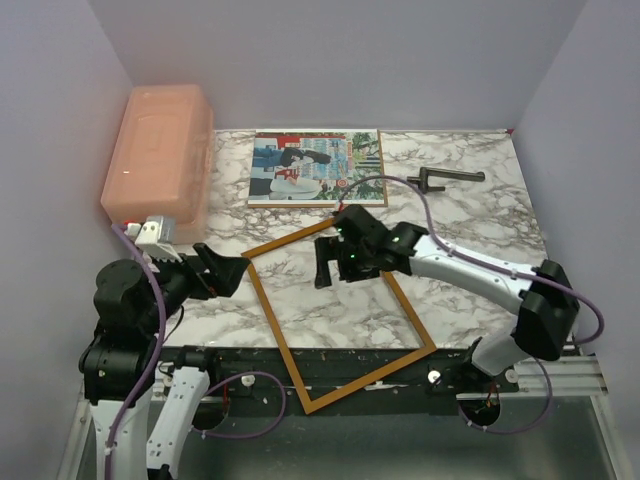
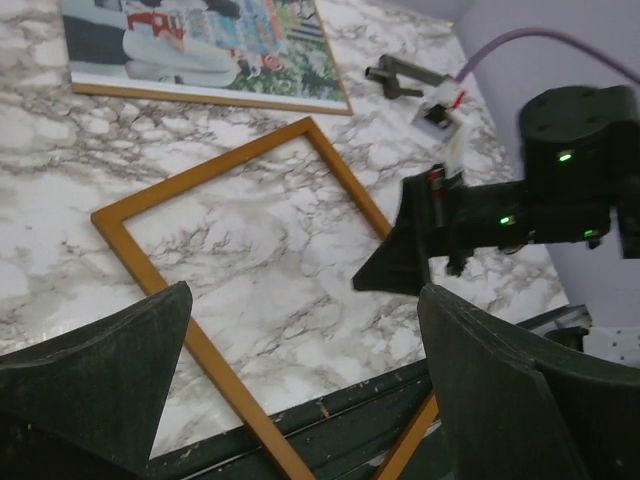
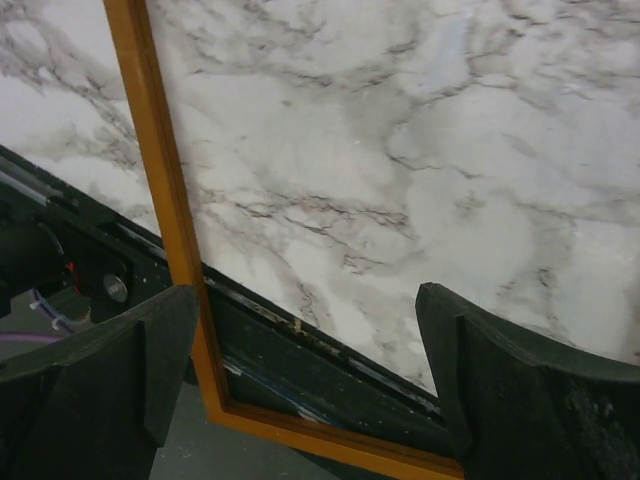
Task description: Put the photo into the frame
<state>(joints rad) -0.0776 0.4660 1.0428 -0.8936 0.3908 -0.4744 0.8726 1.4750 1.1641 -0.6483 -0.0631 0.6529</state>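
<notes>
Two sets of jaws stand wide apart and both hold nothing. The left jaws hang at 9 o'clock above the desk [image 1: 480,225], just beside the frame's [image 1: 270,312] left corner. The right jaws hang over its opening, near the middle.

The photo [image 1: 315,167] lies flat, face up, at 12 o'clock against the back wall, apart from the frame. A thin brown edge shows along its near and right sides; whether that is a board beneath it I cannot tell. The frame lies askew in the middle, empty, marble showing through it, and its near corner juts past the desk's edge at 6 o'clock. A pink box [image 1: 158,160] stands at 10 o'clock and a black handle [image 1: 448,179] lies at 2 o'clock.

The print looks light, thin and likely to bend, and it is lying tight to a smooth top, so there is little for a finger to get under. My judgement is to take it at a near corner or along the near edge, pinching lightly so it does not crease, perhaps after sliding it. The frame looks stiff and light, and it would probably skate on the marble if nudged. With one corner overhanging, it may need steadying by a rail.
</notes>
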